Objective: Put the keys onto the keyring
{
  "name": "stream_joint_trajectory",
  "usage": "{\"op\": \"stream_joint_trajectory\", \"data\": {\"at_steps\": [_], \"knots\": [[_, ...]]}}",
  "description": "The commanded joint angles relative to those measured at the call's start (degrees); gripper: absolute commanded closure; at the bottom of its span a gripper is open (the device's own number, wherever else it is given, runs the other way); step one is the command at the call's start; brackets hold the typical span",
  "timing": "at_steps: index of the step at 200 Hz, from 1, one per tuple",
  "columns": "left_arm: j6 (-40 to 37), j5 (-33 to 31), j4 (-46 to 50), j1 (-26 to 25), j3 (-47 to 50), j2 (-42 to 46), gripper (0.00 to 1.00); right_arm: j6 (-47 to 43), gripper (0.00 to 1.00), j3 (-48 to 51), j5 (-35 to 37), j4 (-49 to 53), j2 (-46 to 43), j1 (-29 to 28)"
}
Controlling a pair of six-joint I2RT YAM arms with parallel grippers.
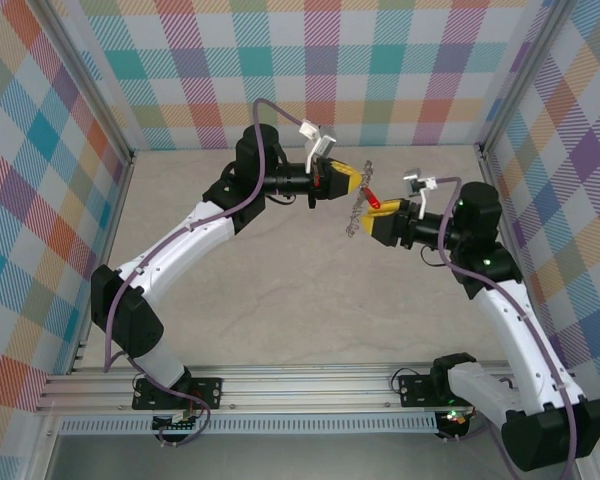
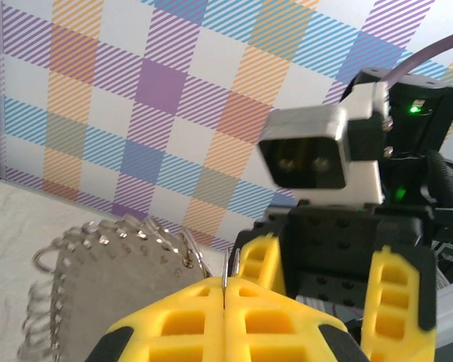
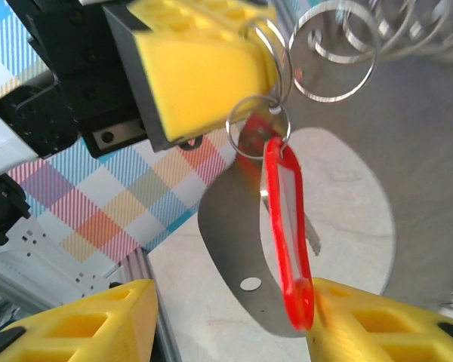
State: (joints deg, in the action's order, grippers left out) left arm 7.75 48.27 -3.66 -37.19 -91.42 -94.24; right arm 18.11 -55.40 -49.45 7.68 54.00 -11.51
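**Figure: threading stage, three views.** In the top external view the left end effector and the right end effector are facing each other in mid-air above the tabletop. The keyring is hanging between them, and the key is showing as a red fleck just beside the right one.

**Progress.** The task is judged to be near its end. In the right wrist view the key is dangling by its own small split ring from wire loops at the tip of the left fingers. The right jaws are standing apart, with the red head's lower end lying against one pad and not being gripped. Whether the split ring is fully threaded onto a loop or only caught on it cannot be told. What seems to be left is closing the right jaws at the keyring and opening the left ones.

**Differences between views.**
- The left wrist view is showing its yellow pads pressed together on a thin wire of the keyring, a grip the overhead view is leaving unresolved. It is also showing the ring's fringed rim, but the key cannot be made out there.
- The right wrist view is giving the linkage itself.
- The top external view is supplying the arms' arrangement and the height above the tabletop.
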Motion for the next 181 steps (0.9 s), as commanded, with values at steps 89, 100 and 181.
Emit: {"op": "stream_joint_trajectory", "data": {"at_steps": [89,100,181], "knots": [[0.50,0.00,-4.43,0.62,1.22,3.69,1.00,14.47,0.59,-0.10,4.74,-21.96,2.48,1.62],[0.51,0.13,-4.47,0.66,1.24,3.71,1.00,15.62,0.60,-0.32,4.43,-23.61,3.23,1.64],[1.03,0.16,-4.78,0.62,1.13,3.70,1.00,20.92,0.63,-1.38,0.29,-31.99,8.20,1.66]]}}
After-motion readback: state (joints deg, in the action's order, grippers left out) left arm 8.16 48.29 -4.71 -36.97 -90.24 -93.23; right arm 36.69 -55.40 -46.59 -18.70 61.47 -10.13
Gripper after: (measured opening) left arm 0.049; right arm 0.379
